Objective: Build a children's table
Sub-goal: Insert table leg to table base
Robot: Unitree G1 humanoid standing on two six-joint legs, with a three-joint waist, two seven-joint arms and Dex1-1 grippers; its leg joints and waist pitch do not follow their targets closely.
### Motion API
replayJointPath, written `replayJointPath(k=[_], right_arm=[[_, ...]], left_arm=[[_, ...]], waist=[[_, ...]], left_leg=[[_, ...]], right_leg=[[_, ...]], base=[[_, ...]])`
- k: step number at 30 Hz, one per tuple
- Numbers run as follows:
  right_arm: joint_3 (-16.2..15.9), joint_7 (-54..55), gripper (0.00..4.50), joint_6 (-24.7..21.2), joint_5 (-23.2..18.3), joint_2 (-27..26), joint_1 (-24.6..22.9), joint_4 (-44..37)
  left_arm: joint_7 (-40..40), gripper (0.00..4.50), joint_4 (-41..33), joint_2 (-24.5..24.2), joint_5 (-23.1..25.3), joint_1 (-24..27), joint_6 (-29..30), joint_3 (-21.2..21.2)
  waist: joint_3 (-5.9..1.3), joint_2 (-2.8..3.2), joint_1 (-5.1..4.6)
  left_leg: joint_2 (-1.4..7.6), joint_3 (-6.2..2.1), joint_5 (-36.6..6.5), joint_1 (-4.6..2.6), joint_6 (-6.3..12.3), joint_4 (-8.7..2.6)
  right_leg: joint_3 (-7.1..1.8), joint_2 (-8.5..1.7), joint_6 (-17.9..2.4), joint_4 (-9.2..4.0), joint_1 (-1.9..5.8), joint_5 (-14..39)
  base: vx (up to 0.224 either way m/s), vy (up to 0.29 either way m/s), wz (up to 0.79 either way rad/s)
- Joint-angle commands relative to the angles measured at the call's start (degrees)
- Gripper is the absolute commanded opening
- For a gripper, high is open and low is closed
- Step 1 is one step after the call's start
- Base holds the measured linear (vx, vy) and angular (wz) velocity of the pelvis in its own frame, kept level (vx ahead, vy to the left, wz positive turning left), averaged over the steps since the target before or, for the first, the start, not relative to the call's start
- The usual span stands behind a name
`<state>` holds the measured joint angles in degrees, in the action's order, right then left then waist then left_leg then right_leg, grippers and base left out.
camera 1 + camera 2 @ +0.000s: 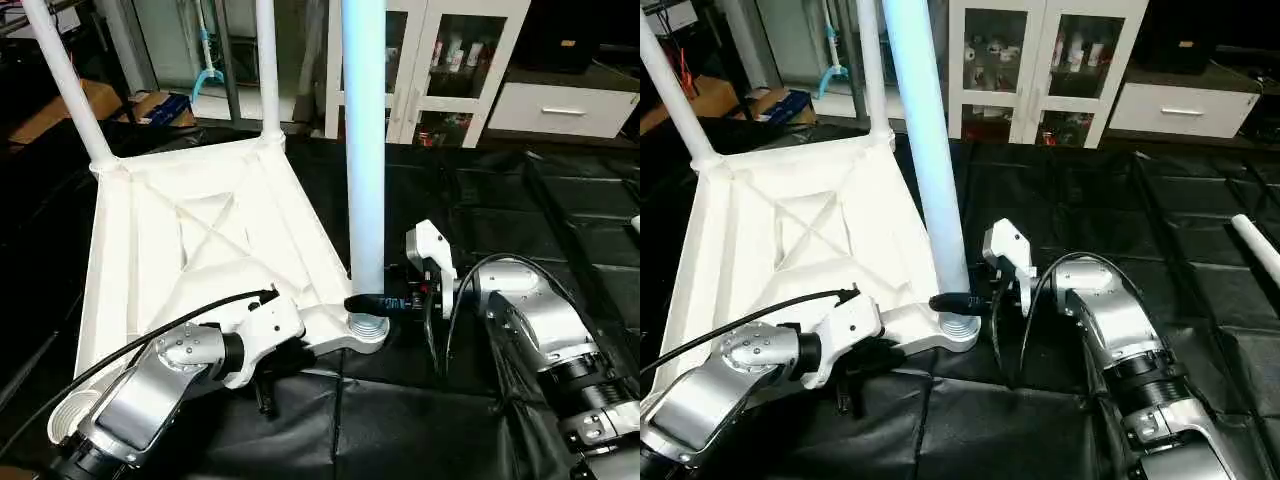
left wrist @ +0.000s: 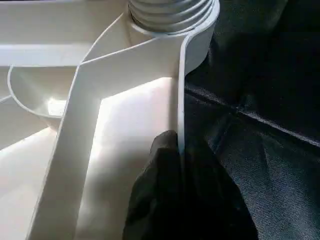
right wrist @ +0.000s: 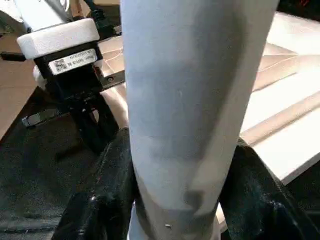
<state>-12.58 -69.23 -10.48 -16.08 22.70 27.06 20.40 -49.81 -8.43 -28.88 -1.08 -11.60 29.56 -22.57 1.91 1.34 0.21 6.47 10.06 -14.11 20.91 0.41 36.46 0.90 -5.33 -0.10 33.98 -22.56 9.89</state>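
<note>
- The table top (image 1: 190,250) lies upside down on the black mat (image 1: 400,420), ribbed underside up, filling the scene from about 9 to 11 o'clock.
- Two legs (image 1: 70,80) already stand in the far corner sockets, near 11 o'clock.
- The left gripper (image 2: 180,200) is clenched on the top's thin edge wall at about 7 o'clock, just beside the near corner socket (image 1: 366,328), pinning the top down.
- A third leg (image 1: 364,150) stands upright in that socket at centre, long axis vertical, thread rings showing at its foot.
- The right gripper (image 1: 952,301) reaches in level from 3 o'clock and clasps that leg low on its shaft, a finger (image 3: 100,200) on each side.
- The right arm is the nearer one to turn it; judging by the exposed thread, the leg is not yet screwed home.
</note>
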Motion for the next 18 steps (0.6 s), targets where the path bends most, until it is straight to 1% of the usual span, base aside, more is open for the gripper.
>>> replayJointPath(k=[1,2,3,4,5,6,7,8,9,11,13,15,16,17,18], right_arm=[[-1.7,3.0,1.86,-1.1,2.8,-0.6,-3.8,3.9],[-1.4,3.3,1.86,-1.1,2.7,-0.8,-3.9,4.0],[-0.3,4.6,1.86,-1.3,2.1,-1.3,-4.5,4.5],[0.1,5.4,1.86,-0.9,2.3,-1.4,-5.0,4.6],[0.2,5.8,1.86,-0.7,2.5,-1.3,-5.3,4.7],[0.4,6.2,1.86,-0.4,2.5,-1.3,-5.9,4.7],[0.5,6.6,1.86,-0.3,2.5,-1.3,-6.2,4.6],[0.7,7.2,1.86,-0.3,2.6,-1.5,-6.5,4.6],[1.3,8.3,1.86,-0.1,2.6,-1.8,-7.2,4.6],[2.4,10.6,1.86,0.8,2.9,-2.4,-7.8,4.7],[3.4,11.9,1.86,1.2,2.7,-3.1,-8.2,4.7],[3.9,12.5,1.86,1.4,2.6,-3.3,-8.4,4.7],[4.4,13.2,1.86,1.6,1.9,-3.7,-8.6,4.6],[4.4,13.2,1.86,1.6,1.9,-3.7,-8.6,4.6],[5.7,14.6,1.86,1.3,0.5,-4.4,-8.8,4.5]], left_arm=[[0.2,0.00,-0.1,0.7,-0.7,0.3,-1.5,-0.2],[0.2,0.00,0.0,0.7,-0.7,0.3,-1.5,-0.2],[0.3,0.00,0.1,0.8,-0.7,0.3,-1.5,-0.1],[0.5,0.00,0.2,0.9,-0.7,0.4,-1.5,-0.1],[0.6,0.00,0.2,1.0,-0.7,0.4,-1.5,0.0],[0.7,0.00,0.2,1.0,-0.7,0.4,-1.5,0.1],[0.8,0.00,0.3,1.1,-0.6,0.4,-1.5,0.1],[0.8,0.00,0.3,1.1,-0.7,0.4,-1.5,0.1],[0.9,0.00,0.3,1.2,-0.7,0.4,-1.4,0.2],[1.1,0.00,0.3,1.3,-0.7,0.5,-1.4,0.3],[1.4,0.00,0.5,1.4,-0.5,0.4,-1.4,0.4],[1.6,0.00,0.6,1.5,-0.5,0.3,-1.4,0.4],[2.0,0.00,0.8,1.8,-0.5,0.2,-1.4,0.7],[2.0,0.00,0.8,1.8,-0.5,0.2,-1.4,0.7],[2.5,0.00,1.0,2.1,-0.4,0.0,-1.4,0.9]], waist=[[-2.22,-0.23,-0.29],[-2.20,-0.26,-0.34],[-2.08,-0.23,-0.45],[-1.91,-0.17,-0.54],[-1.89,-0.20,-0.61],[-1.80,-0.20,-0.71],[-1.62,-0.19,-0.82],[-1.59,-0.19,-1.00],[-1.66,-0.22,-1.11],[-1.56,-0.28,-1.41],[-1.57,-0.25,-1.72],[-1.46,-0.20,-1.87],[-1.45,-0.03,-1.92],[-1.48,-0.08,-2.02],[-1.45,-0.14,-2.05]], left_leg=[[6.05,-2.52,-13.3,-0.47,2.24,-6.36],[6.07,-2.54,-13.8,-0.51,1.97,-6.42],[6.01,-2.53,-15.3,-0.52,1.51,-6.51],[6.01,-2.69,-17.8,-0.53,0.62,-6.69],[6.03,-2.75,-19.0,-0.62,0.10,-6.75],[6.02,-2.86,-21.0,-0.81,-0.82,-6.80],[6.01,-2.91,-22.3,-0.78,-1.23,-6.92],[5.97,-3.10,-24.3,-0.90,-1.92,-7.02],[5.98,-3.23,-25.1,-1.01,-2.39,-7.06],[5.92,-3.21,-25.9,-0.95,-2.70,-7.19],[5.91,-3.39,-26.5,-0.75,-2.88,-7.27],[5.91,-3.49,-28.0,-0.87,-3.14,-7.39],[5.90,-3.56,-28.5,-0.88,-3.30,-7.41],[5.88,-3.65,-29.1,-0.88,-3.48,-7.52],[5.88,-3.63,-29.4,-0.93,-3.50,-7.58]], right_leg=[[-1.81,-3.28,-15.3,-3.40,1.64,12.3],[-1.79,-3.29,-15.2,-3.47,1.58,12.8],[-1.82,-3.21,-14.8,-3.59,1.44,14.4],[-1.81,-3.23,-14.0,-3.81,1.35,17.5],[-1.79,-3.23,-13.5,-3.91,1.26,18.9],[-1.83,-3.25,-12.6,-4.13,1.04,21.0],[-1.87,-3.20,-12.2,-4.23,0.91,22.2],[-1.82,-3.18,-11.3,-4.36,0.82,24.2],[-1.87,-3.21,-10.8,-4.40,0.70,24.8],[-1.98,-3.16,-10.4,-4.58,0.51,24.8],[-1.90,-3.21,-10.1,-4.58,0.61,25.3],[-1.88,-3.24,-9.3,-4.88,0.41,27.4],[-1.87,-3.24,-9.1,-4.88,0.38,27.9],[-1.80,-3.18,-8.6,-4.98,0.36,28.3],[-1.83,-3.21,-8.4,-5.11,0.29,28.4]], base=[[0.000,0.000,0.00],[0.000,0.000,0.00],[0.000,0.000,0.00],[0.000,0.000,0.00],[0.000,0.000,0.00],[0.000,0.000,0.00],[0.000,0.000,0.00],[0.000,0.000,0.00],[0.000,0.000,0.00],[0.000,0.000,0.00],[0.000,0.000,0.00],[0.000,0.000,0.00],[0.000,0.000,0.00],[0.000,0.000,0.00],[0.000,0.000,0.00]])
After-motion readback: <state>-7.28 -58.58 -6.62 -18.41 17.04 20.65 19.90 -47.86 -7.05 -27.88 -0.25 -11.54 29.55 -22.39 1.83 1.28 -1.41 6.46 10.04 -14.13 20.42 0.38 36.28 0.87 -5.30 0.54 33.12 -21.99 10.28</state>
